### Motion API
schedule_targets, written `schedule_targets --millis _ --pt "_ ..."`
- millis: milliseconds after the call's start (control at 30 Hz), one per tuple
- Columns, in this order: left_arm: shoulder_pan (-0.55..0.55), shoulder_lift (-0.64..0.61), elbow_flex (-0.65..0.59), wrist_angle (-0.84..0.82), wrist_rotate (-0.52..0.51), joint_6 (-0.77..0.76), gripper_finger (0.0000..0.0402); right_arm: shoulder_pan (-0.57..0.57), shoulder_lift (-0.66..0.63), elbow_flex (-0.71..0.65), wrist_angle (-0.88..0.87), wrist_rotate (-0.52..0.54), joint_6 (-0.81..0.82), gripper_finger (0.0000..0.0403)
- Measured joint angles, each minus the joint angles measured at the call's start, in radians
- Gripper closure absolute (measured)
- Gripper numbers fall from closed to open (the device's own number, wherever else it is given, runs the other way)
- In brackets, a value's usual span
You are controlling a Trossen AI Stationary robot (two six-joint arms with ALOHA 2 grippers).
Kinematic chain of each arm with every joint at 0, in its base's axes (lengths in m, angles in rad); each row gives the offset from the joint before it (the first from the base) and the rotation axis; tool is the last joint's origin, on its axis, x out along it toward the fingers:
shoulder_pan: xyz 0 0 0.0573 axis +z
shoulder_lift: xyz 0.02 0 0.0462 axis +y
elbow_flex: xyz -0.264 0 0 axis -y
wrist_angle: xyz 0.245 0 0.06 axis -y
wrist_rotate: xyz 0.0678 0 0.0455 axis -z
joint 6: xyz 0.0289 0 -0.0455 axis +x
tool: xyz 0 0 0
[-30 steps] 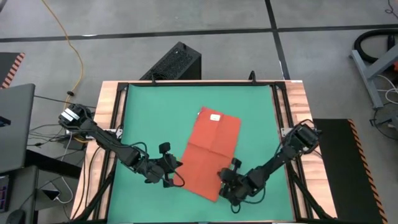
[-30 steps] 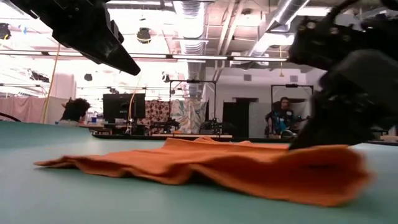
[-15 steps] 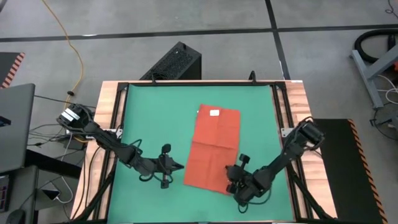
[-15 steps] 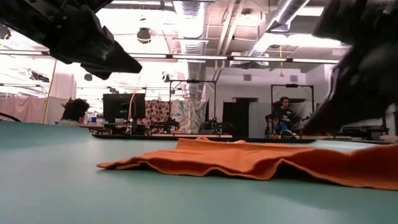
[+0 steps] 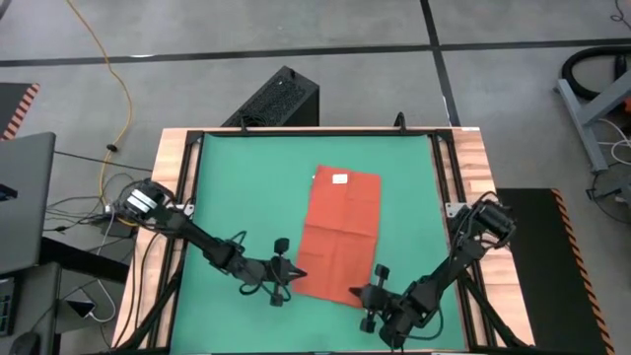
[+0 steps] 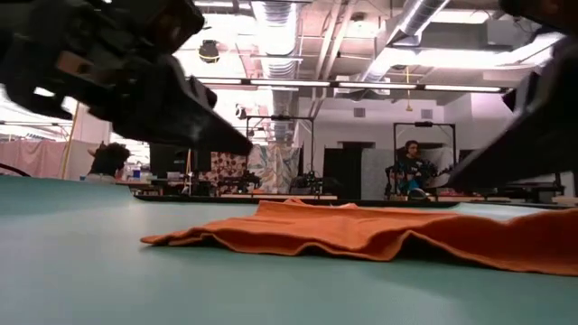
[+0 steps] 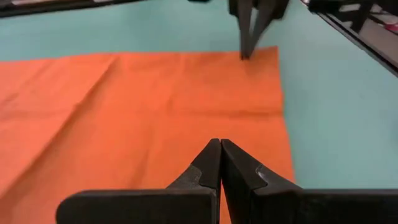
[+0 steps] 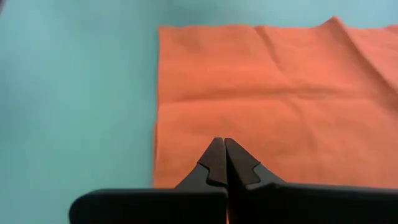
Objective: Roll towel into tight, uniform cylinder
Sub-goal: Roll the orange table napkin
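Note:
The orange-red towel [image 5: 338, 232] lies spread flat on the green mat [image 5: 237, 187], long side running near to far, with its white tag [image 5: 341, 180] at the far end. My left gripper [image 5: 298, 274] is shut at the towel's near left corner; in the low view its tip [image 6: 244, 147] stands above the cloth. My right gripper [image 5: 357, 293] is shut at the near right corner. The left wrist view shows the right gripper's tips [image 7: 245, 53] pointing down at that corner. My right gripper points its shut fingertips [image 7: 244, 55] slanting down at the towel's near edge, close to the near right corner [image 7: 272, 51]. I cannot tell whether they touch the cloth. The towel lies flat there.
A black frame [image 5: 173, 197] rims the mat. A black box [image 5: 281, 99] stands beyond the far edge and a laptop [image 5: 25, 197] to the left. Bare mat lies on both sides of the towel. A person [image 6: 414, 167] sits in the room behind.
The towel lay slanted with its near right end raised and bunched at my right gripper. Its near end has swung toward the table's right and dropped, and the cloth now lies straight and flat. My left gripper has come down and right to the near left corner. My right gripper has drawn back toward the near edge.

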Motion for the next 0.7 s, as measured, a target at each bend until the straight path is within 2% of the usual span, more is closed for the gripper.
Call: schedule_targets --millis 233,400,700 --pt "0.017 0.012 0.021 -0.027 0.03 -0.005 0.0402 0.034 0.058 -0.002 0.002 -0.022 0.101 0.0398" --pt "0.034 0.048 0.021 -0.044 0.147 -0.064 0.0402 0.04 0.085 -0.003 -0.006 -0.033 0.154 0.0398" --pt "0.026 0.106 0.027 -0.196 0.161 -0.246 0.0401 0.04 0.102 0.0 -0.029 -0.046 0.157 0.0398"
